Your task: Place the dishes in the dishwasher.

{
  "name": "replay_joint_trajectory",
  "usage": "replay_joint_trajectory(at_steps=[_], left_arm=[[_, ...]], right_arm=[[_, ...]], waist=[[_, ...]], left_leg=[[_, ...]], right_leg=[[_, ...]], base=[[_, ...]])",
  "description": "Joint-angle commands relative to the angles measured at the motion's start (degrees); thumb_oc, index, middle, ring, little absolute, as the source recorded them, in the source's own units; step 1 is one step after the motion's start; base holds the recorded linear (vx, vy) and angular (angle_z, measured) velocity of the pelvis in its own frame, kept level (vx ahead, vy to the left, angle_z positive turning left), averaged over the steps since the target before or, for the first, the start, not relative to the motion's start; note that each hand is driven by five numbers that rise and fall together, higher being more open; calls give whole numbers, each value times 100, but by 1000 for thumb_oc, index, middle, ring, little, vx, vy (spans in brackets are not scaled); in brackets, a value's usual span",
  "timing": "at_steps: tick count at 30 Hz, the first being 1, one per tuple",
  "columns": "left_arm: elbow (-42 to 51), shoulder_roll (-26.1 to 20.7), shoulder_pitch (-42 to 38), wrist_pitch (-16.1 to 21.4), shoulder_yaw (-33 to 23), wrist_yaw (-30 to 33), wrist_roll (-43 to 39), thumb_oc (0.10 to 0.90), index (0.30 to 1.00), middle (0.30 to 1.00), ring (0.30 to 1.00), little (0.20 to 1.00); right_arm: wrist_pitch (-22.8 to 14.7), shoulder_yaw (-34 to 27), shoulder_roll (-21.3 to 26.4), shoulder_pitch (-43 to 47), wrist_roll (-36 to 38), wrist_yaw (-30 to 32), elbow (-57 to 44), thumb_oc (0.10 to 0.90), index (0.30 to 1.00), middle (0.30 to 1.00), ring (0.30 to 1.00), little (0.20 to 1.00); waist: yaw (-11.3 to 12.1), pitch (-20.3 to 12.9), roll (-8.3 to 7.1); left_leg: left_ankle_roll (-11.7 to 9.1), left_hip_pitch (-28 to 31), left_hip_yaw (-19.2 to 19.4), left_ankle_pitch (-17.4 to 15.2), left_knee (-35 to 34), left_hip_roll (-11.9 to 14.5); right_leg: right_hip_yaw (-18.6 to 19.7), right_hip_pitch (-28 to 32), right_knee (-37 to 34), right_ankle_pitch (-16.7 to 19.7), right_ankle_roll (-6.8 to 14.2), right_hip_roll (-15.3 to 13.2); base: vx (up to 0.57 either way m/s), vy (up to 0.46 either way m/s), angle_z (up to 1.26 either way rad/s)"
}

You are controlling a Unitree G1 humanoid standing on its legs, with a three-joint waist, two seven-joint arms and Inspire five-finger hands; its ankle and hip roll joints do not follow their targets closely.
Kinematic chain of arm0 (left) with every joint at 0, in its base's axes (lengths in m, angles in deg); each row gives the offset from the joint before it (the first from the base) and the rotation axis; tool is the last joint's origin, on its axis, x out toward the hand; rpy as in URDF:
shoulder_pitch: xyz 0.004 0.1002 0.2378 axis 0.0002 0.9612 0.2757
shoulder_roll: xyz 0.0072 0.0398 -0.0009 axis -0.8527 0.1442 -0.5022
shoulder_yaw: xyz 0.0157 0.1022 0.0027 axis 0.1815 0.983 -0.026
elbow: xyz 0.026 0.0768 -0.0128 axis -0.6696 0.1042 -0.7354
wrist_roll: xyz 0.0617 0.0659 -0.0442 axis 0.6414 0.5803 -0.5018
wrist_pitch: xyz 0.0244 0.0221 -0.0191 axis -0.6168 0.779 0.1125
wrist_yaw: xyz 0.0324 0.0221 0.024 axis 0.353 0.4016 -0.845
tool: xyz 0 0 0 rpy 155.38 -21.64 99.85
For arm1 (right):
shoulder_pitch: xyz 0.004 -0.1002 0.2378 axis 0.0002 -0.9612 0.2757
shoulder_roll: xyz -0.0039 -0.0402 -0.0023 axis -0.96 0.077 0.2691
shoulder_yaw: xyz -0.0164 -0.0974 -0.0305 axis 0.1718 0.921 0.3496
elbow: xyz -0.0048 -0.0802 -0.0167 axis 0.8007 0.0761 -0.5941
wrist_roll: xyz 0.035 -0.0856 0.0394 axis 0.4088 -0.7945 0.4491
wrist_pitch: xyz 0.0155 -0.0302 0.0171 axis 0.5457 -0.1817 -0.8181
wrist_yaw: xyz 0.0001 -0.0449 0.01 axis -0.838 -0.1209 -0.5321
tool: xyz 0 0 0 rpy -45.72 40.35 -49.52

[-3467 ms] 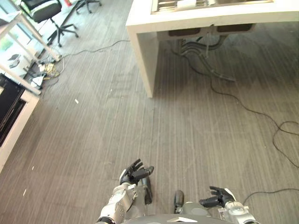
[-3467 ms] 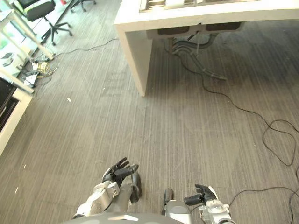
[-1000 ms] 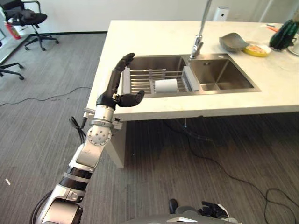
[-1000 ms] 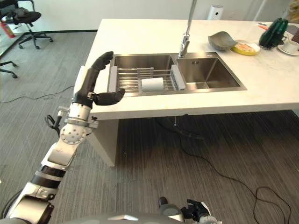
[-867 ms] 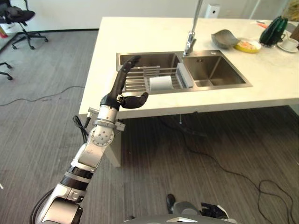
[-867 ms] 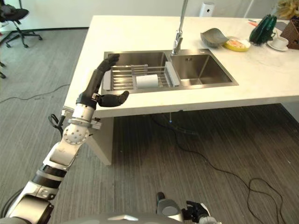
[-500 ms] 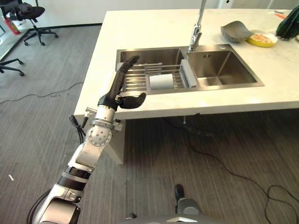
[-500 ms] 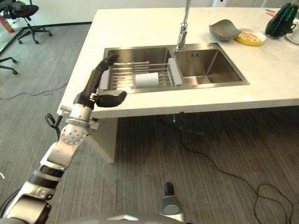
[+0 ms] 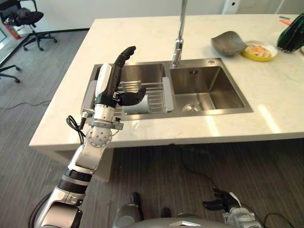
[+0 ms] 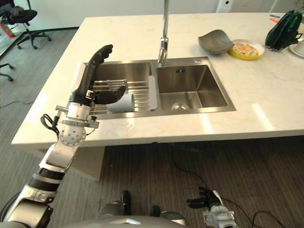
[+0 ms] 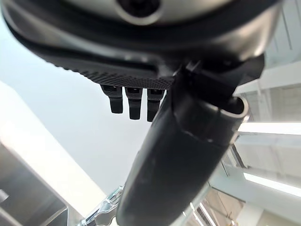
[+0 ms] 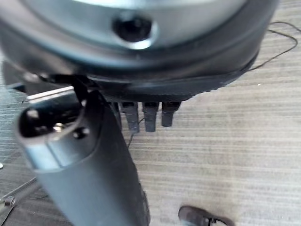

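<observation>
A white cup (image 10: pixel 121 103) lies on its side on a wire rack (image 9: pixel 152 92) across the left basin of a steel sink (image 9: pixel 204 88). On the counter at the far right sit a grey bowl (image 9: pixel 228 42) and a yellow plate (image 9: pixel 259 50) with food scraps. My left hand (image 9: pixel 111 88) is raised in front of the rack, open, with fingers (image 11: pixel 133 101) straight and pointing up and the thumb across the cup's near side; it holds nothing. My right hand (image 9: pixel 221 204) hangs low by the floor, open and empty.
The pale stone counter (image 9: pixel 142 137) runs across the view, with its front edge close to me. A tall tap (image 9: pixel 179 28) stands behind the sink. A dark green object (image 9: pixel 290 38) sits at the far right. Office chairs (image 9: pixel 21 19) stand at the far left.
The view has shifted: the counter and sink are closer and more below me. My left hand stays raised and open. My right hand shows again at the bottom right.
</observation>
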Motion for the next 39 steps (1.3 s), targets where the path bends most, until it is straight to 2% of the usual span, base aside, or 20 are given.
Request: replay_joint_trajectory(at_steps=[1, 6, 8, 12, 14, 17, 18, 21, 33, 39], left_arm=[[549, -127, -481, 424, -513, 90, 178, 800, 900, 900, 900, 900], [589, -161, -401, 420, -546, 48, 176, 800, 900, 900, 900, 900], [600, -408, 87, 410, -766, -143, 125, 800, 900, 900, 900, 900], [593, -445, 184, 406, -808, -170, 115, 800, 900, 900, 900, 900], [627, -857, 523, 372, -1008, -454, 144, 800, 900, 900, 900, 900], [638, -861, 538, 369, -1018, -461, 141, 800, 900, 900, 900, 900], [702, -1203, 702, 334, -1082, -709, 252, 800, 900, 900, 900, 900], [749, -1316, 895, 326, -1097, -833, 435, 800, 900, 900, 900, 900], [759, -1006, 787, 109, -411, -1252, 1233, 800, 900, 900, 900, 900], [463, -916, 579, -88, -152, -1239, 2010, 800, 900, 900, 900, 900]], right_arm=[[-50, 76, 40, -235, 145, -100, 72, 800, 900, 900, 900, 900], [-35, 128, 13, -252, 79, -128, 90, 800, 900, 900, 900, 900], [18, 229, -57, -310, -206, -188, 175, 800, 900, 900, 900, 900], [19, 228, -56, -322, -219, -202, 174, 800, 900, 900, 900, 900], [40, 100, 39, -398, -242, -259, 236, 800, 900, 900, 900, 900], [40, 106, 36, -402, -242, -260, 235, 800, 900, 900, 900, 900], [68, 2, 98, -431, -233, -302, 264, 800, 900, 900, 900, 900], [86, 11, 82, -452, -244, -341, 287, 800, 900, 900, 900, 900], [135, 54, 69, -383, -367, -326, 206, 800, 900, 900, 900, 900], [174, -38, 93, -396, -369, -296, 255, 800, 900, 900, 900, 900]], waist=[[-48, -280, 283], [-50, -314, 299], [13, -371, 310], [16, -382, 305], [74, -391, 297], [68, -398, 294], [100, -397, 320], [81, -413, 314], [-42, -383, 340], [-139, -358, 375]], left_leg=[[-164, 1149, 81, -157, -753, 118], [-152, 1268, 74, -118, -948, 106], [-127, 1387, 64, -185, -1159, 112], [-129, 1426, 58, -270, -1159, 105], [-139, 1402, 39, -315, -1159, 114], [-139, 1399, 37, -315, -1159, 113], [-144, 1396, 24, -334, -1159, 114], [-148, 1392, 15, -360, -1159, 118], [-113, 1430, 98, -461, -1159, 115], [-100, 1456, 168, -498, -1159, 119]], right_leg=[[-1, -150, 128, -37, 1046, -725], [-12, -140, 125, -48, 1050, -712], [-84, -161, 74, -69, 1075, -691], [-91, -125, 67, -128, 1096, -699], [-131, -135, 53, -134, 1125, -704], [-133, -137, 53, -134, 1126, -705], [-148, -149, 53, -140, 1139, -702], [-155, -160, 53, -150, 1137, -706], [-93, -187, 53, -150, 1153, -725], [-26, -199, 53, -153, 1145, -726]], base=[[65, 42, -7], [39, 19, 20], [79, 32, 4], [22, 6, 11], [-1, 4, 7], [0, 1, 3], [3, 5, 9], [0, 0, 0], [-7, 0, -1], [-12, -1, -7]])
